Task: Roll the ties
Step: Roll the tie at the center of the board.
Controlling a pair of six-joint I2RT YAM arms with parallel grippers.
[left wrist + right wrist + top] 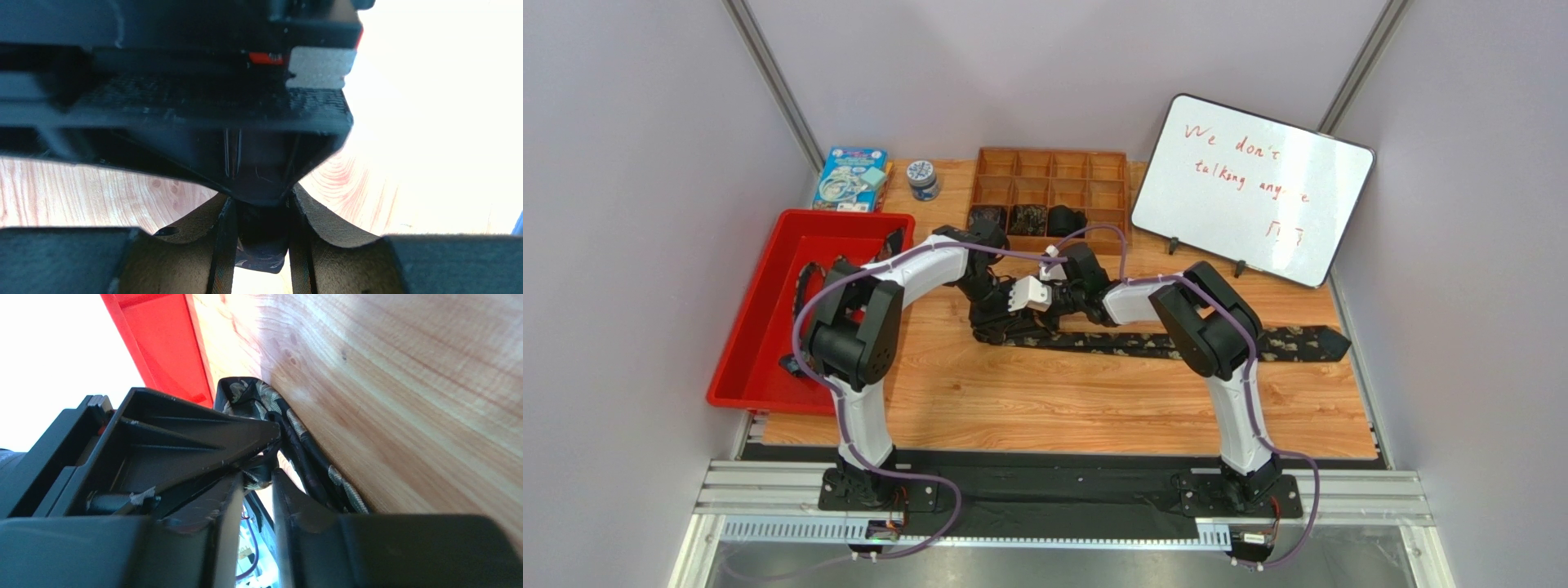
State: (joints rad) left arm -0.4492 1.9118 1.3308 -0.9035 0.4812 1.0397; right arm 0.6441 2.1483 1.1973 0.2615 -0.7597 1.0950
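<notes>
A long dark speckled tie (1210, 343) lies flat across the wooden table, and its left end is gathered where both grippers meet. My left gripper (995, 319) is part open around a dark wad of the tie (264, 251), which fills the gap between its fingers (221, 245). My right gripper (1022, 309) faces it closely and is closing on a small fold of the tie (310, 459) at its very tips (260, 476). The black body of the left gripper (178, 435) sits right against it. Rolled ties (1026, 221) sit in the organiser's front row.
The brown compartment organiser (1051, 165) stands at the back. A red tray (756, 355) lies at the left with dark fabric in it. A whiteboard (1247, 184) leans at the back right. A blue box (852, 178) and a small jar (922, 180) stand at the back left.
</notes>
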